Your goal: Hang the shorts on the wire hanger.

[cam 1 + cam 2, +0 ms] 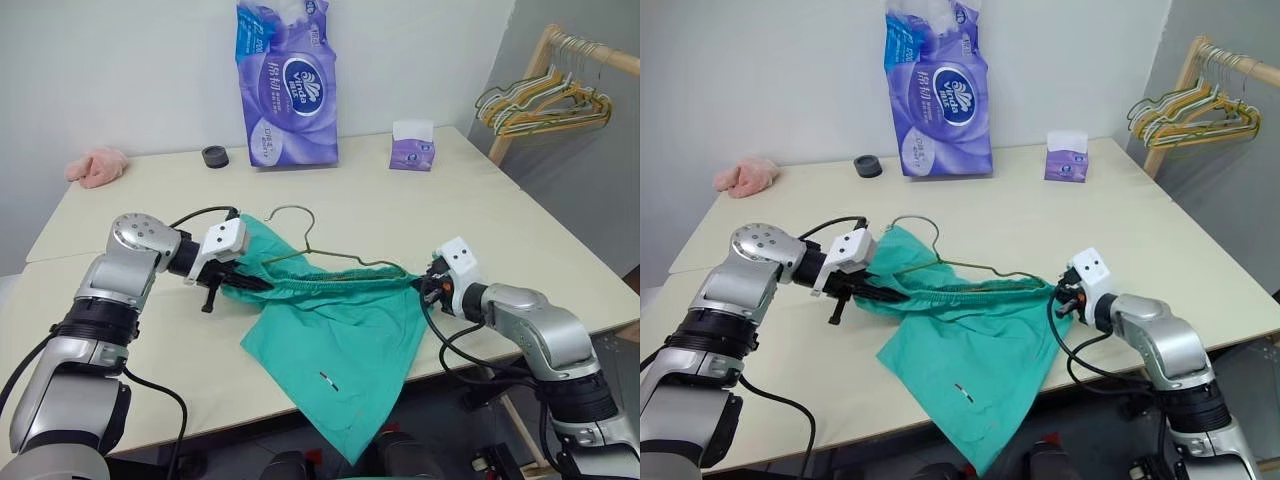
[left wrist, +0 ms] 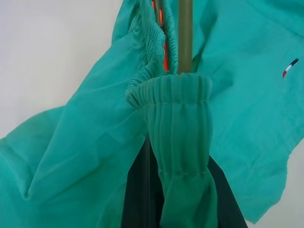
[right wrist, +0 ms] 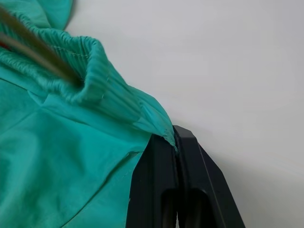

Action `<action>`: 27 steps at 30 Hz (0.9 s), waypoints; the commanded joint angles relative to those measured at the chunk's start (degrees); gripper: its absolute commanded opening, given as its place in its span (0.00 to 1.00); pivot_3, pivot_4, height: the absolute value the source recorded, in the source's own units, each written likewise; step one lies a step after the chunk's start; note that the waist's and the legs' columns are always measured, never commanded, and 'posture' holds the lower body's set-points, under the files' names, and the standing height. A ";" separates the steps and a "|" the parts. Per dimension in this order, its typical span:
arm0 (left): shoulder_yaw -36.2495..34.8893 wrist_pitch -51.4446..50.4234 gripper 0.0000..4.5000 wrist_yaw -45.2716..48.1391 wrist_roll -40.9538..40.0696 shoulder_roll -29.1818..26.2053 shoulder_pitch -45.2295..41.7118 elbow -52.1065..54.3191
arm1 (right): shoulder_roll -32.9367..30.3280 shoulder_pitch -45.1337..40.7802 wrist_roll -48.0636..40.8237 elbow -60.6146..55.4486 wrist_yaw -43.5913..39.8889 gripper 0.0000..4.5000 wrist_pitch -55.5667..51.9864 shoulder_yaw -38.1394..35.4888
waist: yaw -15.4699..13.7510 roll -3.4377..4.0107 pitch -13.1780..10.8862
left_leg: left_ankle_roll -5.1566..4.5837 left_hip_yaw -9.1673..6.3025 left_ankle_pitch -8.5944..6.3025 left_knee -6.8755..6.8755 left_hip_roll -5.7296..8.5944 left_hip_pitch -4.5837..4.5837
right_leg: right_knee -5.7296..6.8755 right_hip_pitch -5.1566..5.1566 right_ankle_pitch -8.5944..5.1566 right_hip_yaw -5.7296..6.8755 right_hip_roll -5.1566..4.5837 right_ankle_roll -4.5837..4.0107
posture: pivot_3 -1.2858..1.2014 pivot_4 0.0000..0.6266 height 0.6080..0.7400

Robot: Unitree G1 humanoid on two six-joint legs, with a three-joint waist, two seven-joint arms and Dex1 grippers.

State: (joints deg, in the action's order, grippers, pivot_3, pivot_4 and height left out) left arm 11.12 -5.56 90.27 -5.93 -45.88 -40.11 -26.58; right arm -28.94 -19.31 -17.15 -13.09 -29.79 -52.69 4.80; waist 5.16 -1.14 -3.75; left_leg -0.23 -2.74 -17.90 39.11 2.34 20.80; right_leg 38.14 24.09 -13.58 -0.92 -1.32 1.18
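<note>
Item: shorts (image 1: 335,330), teal-green, gathered elastic waistband. Location: near edge of the pale counter (image 1: 560,240), between the two arms; waistband stretched taut from one hand to the other, one leg spilling over the counter's front edge. A tiny navy, white and red label shows on the lower cloth.

Item: wire hanger (image 1: 310,250), thin, dark olive-grey. Location: lying with the shorts, hook curving up and away toward the back of the counter; shoulder wires run along the waistband, and in the wrist views the wire passes inside the gathered elastic at both ends.

Left hand (image 1: 243,281): fingers closed, pinching the left end of the waistband, which folds over the wire just ahead of them.

Right hand (image 3: 173,142): fingers pressed fully together, nipping the very corner of the waistband at the right end.

Step in hand (judgement): fitting the waistband over the hanger's two shoulders. Both ends appear threaded; the cloth is being held spread so the wire seats inside the elastic.

Next move (judgement): keep the tension even, settle the elastic over each shoulder tip, then release one end without the band snapping off. The right pinch is shallow and could slip.

Other items: purple tissue pack (image 1: 285,80), small tissue box (image 1: 412,146), dark tape roll (image 1: 215,156), pink cloth (image 1: 96,166), bunched hangers (image 1: 545,100) on a wooden rail, all well apart.
</note>
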 commanded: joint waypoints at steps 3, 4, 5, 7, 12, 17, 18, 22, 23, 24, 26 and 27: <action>-0.48 1.76 0.00 -1.28 1.75 -1.42 -1.62 -1.96 | -2.10 0.39 0.01 -2.45 0.60 0.01 -0.38 -3.43 | 0.00 0.00 0.00 | 0.00 0.00 0.00 0.00 0.00 0.00 | 0.00 0.00 0.00 0.00 0.00 0.00 | 0.46 0.06 1.00; -0.45 1.82 0.00 -1.27 1.81 -1.37 -1.71 -2.13 | -2.20 0.52 -0.01 -2.63 0.57 0.01 -0.38 -3.43 | 0.00 0.00 0.00 | 0.00 0.00 0.00 0.00 0.00 0.00 | 0.00 0.00 0.00 0.00 0.00 0.00 | 0.46 0.06 1.00; -0.34 1.92 0.00 -1.16 1.92 -1.42 -1.74 -2.21 | -2.28 0.61 -0.05 -2.81 0.59 0.01 -0.40 -3.43 | -0.01 0.00 0.00 | 0.00 0.00 0.00 0.00 0.00 0.00 | -0.01 0.00 0.00 0.01 0.00 0.00 | 0.46 0.06 1.00; -0.02 2.04 0.00 -0.73 2.13 -1.58 -1.61 -2.14 | -2.57 0.69 -0.25 -3.43 0.62 0.01 -0.59 -3.54 | 0.01 0.00 0.00 | 0.00 0.00 0.00 0.00 0.00 0.00 | 0.00 0.00 0.00 0.00 0.00 0.00 | 0.46 0.06 1.00; 0.81 1.02 0.00 -1.00 2.78 -1.71 -0.88 -1.27 | -7.78 -0.11 0.73 -7.93 -1.13 0.01 -0.06 -2.08 | -0.05 0.01 -0.01 | -0.01 -0.01 0.00 0.00 0.01 0.02 | -0.01 0.00 0.00 0.02 0.00 0.00 | 0.46 0.06 1.00; 1.49 0.53 0.00 -2.72 3.25 -1.08 0.37 0.32 | -11.23 -0.99 1.15 -11.36 -2.18 0.01 0.47 -0.08 | -0.01 0.01 -0.01 | -0.01 0.00 -0.01 -0.01 0.00 0.00 | -0.03 -0.01 -0.01 0.02 0.01 0.01 | 0.45 0.06 1.00; 1.57 0.25 0.00 -3.33 3.26 -0.79 0.47 0.64 | -12.00 -1.40 1.67 -12.03 -2.54 0.01 0.89 0.80 | -0.02 0.01 -0.01 | -0.01 0.00 -0.01 -0.01 -0.01 0.00 | -0.03 -0.01 -0.01 0.02 0.01 0.01 | 0.45 0.06 1.00; 2.67 -0.97 0.00 -7.45 4.30 1.73 1.01 4.32 | -13.31 -6.63 5.41 -14.83 -2.36 0.01 1.34 7.35 | -0.01 0.02 -0.02 | -0.01 0.00 -0.01 0.00 -0.01 0.01 | -0.03 0.00 -0.01 0.01 0.01 0.01 | 0.45 0.06 1.00; 3.08 -0.95 0.00 -8.01 4.78 2.08 1.21 5.15 | -13.20 -8.00 6.26 -14.70 -2.16 0.01 1.38 8.55 | 0.00 0.01 -0.01 | -0.01 0.00 -0.01 0.00 -0.01 0.01 | -0.03 0.00 -0.01 0.01 0.01 0.01 | 0.45 0.06 1.00; 3.31 -1.07 0.00 -8.64 5.10 2.47 1.28 5.71 | -13.42 -9.15 7.23 -14.51 -2.28 0.01 1.79 9.72 | 0.01 0.01 -0.02 | -0.01 -0.01 -0.01 0.00 -0.01 0.00 | -0.04 -0.01 -0.01 0.02 0.01 0.01 | 0.45 0.06 1.00; 3.59 -1.68 0.00 -9.52 5.40 3.04 1.46 6.73 | -13.77 -11.12 8.75 -14.49 -2.96 0.01 2.19 11.72 | 0.01 0.02 -0.02 | -0.01 -0.01 0.00 0.00 -0.01 0.01 | -0.04 0.00 -0.01 0.02 0.01 0.01 | 0.45 0.06 1.00; 3.72 -1.82 0.00 -9.76 5.51 3.23 1.44 6.92 | -13.76 -11.86 9.28 -14.37 -3.25 0.01 2.31 12.41 | 0.02 0.01 -0.02 | -0.01 0.00 0.00 0.00 -0.01 0.01 | -0.05 0.01 -0.01 0.01 0.01 0.01 | 0.45 0.06 1.00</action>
State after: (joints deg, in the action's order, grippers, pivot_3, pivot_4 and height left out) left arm 14.85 -7.14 81.40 -0.89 -42.53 -38.26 -21.66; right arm -42.16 -29.49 -9.63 -26.14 -32.66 -51.63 16.88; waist 5.18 -1.12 -3.76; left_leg -0.23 -2.75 -17.90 39.11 2.33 20.81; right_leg 38.09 24.09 -13.59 -0.91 -1.31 1.19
